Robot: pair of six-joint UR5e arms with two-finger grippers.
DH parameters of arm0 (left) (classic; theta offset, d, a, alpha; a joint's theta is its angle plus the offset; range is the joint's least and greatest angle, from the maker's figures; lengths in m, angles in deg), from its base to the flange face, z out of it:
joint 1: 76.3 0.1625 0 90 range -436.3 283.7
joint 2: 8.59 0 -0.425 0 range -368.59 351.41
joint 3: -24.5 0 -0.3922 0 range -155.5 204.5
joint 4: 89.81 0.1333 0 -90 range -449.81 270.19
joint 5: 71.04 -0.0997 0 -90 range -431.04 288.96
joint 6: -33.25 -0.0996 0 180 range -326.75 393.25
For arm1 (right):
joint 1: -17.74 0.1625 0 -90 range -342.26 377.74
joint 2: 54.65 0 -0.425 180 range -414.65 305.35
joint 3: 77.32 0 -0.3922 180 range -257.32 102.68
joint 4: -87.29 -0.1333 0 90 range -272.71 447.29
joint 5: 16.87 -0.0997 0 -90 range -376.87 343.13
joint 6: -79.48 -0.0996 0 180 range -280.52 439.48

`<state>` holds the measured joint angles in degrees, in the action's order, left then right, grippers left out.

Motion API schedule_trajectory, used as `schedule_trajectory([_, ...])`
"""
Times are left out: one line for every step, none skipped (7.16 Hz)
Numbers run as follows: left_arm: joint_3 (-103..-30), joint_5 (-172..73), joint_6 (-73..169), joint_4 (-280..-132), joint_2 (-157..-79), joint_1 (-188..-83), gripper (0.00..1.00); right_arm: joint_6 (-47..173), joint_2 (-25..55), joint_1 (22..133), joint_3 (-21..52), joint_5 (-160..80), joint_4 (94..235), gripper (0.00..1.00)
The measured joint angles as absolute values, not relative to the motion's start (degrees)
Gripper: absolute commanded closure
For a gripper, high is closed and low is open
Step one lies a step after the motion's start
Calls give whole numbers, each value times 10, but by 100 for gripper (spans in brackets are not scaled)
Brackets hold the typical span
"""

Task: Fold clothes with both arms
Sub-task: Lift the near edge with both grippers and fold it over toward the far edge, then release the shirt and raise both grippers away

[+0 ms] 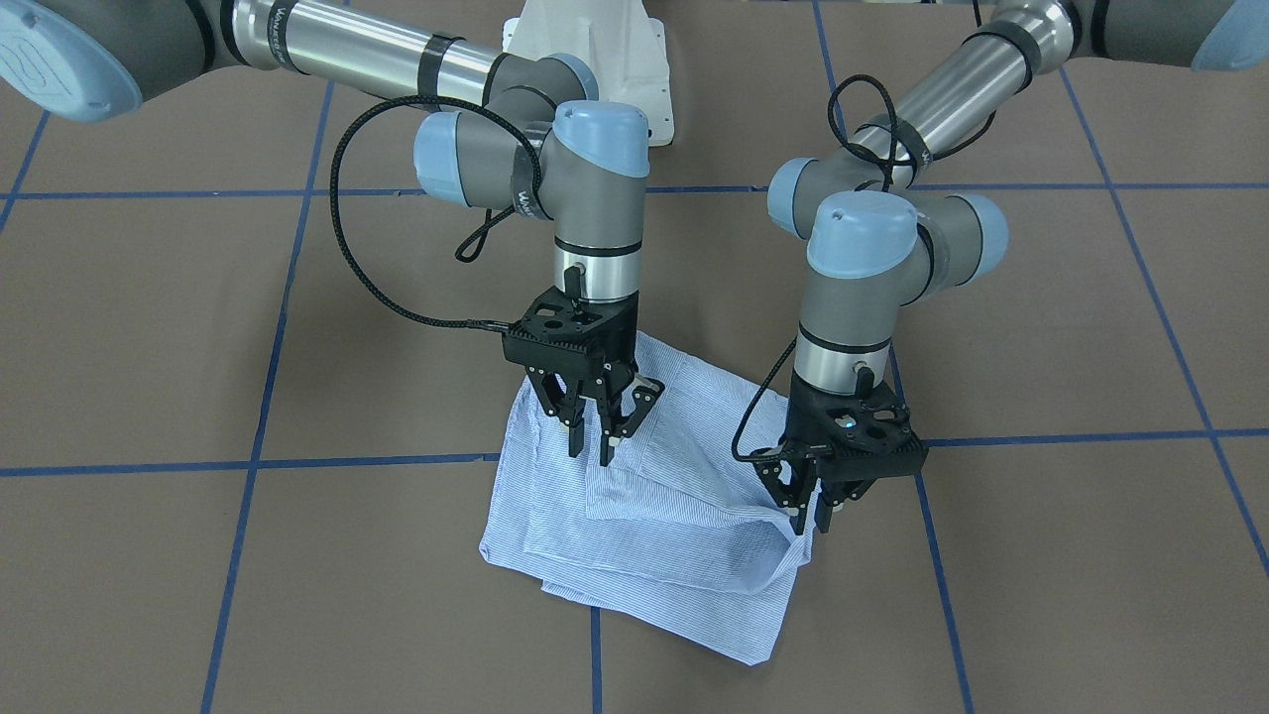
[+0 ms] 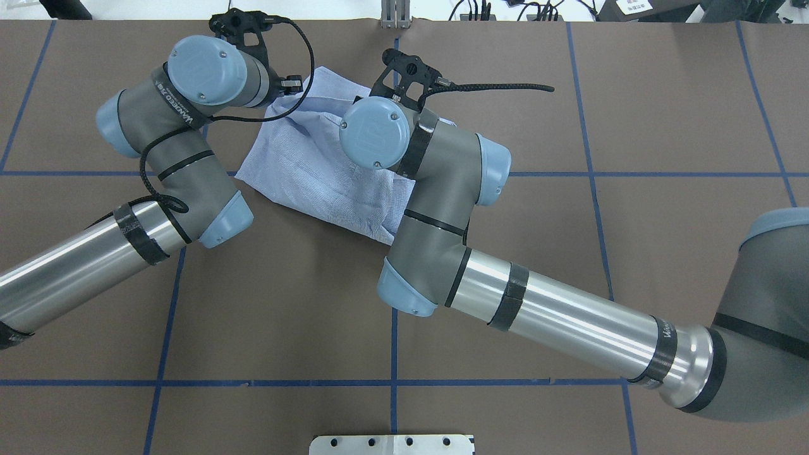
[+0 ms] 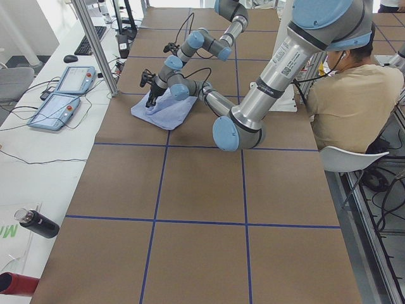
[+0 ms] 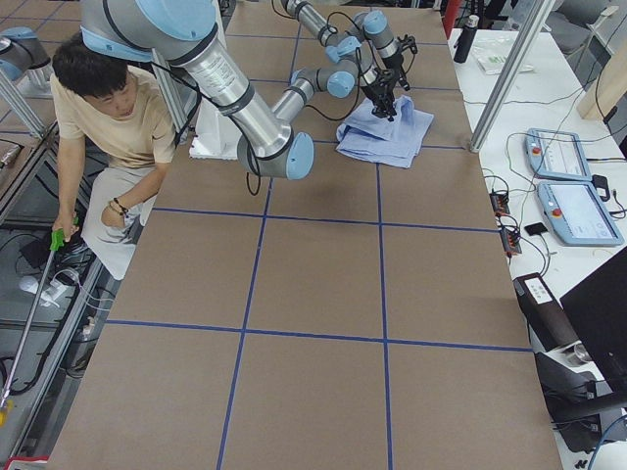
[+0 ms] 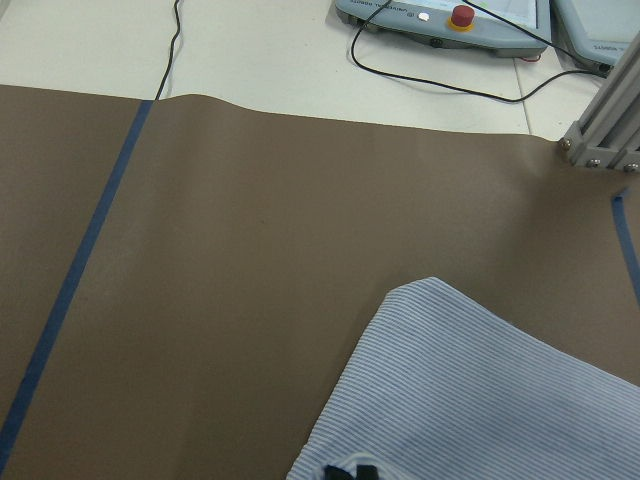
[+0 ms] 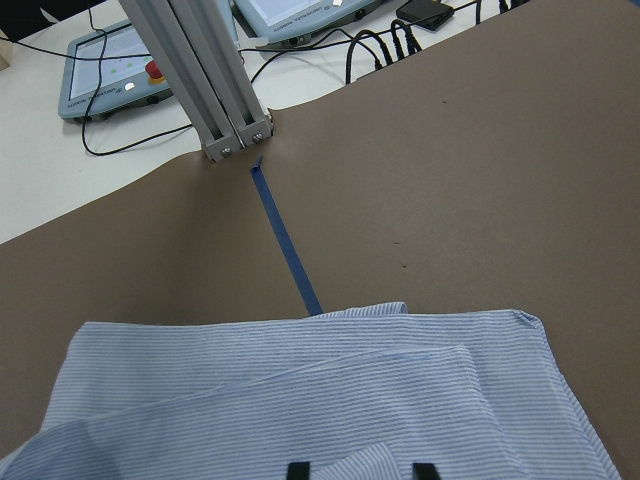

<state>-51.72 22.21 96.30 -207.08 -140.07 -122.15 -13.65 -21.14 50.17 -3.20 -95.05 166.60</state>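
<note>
Currently: left fingers (image 1: 799,512) tight on an edge of the shirt (image 1: 674,521), right fingers (image 1: 576,438) apart over its middle.

The blue shirt (image 2: 316,170) lies rumpled on the brown table (image 2: 632,221), the left arm (image 2: 183,164) bent beside it, the right arm (image 2: 436,208) partly covering it

Six views of one brown table (image 2: 303,284) with blue tape lines (image 2: 253,383).
Two fixed cameras look steeply down from opposite sides, two look along it from its ends; both wrist cameras sit close and low; every view shares the light blue striped shirt (image 1: 654,535).
</note>
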Motion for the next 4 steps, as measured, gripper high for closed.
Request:
schedule_trajectory([-518,280,935,-2073,-1405,-1241,0,-130,-221,518,-34,-991,1666,0])
schedule_trajectory([-525,327,907,-2073,-1405,-1257,0,-122,-225,530,-32,-1024,1667,0])
schedule_trajectory([-536,349,887,-2072,-1402,-1265,0,-110,-224,544,-27,-1057,1674,0])
schedule_trajectory([-566,358,863,-2066,-1384,-1269,0,-87,-217,564,-4,-1097,1704,0])
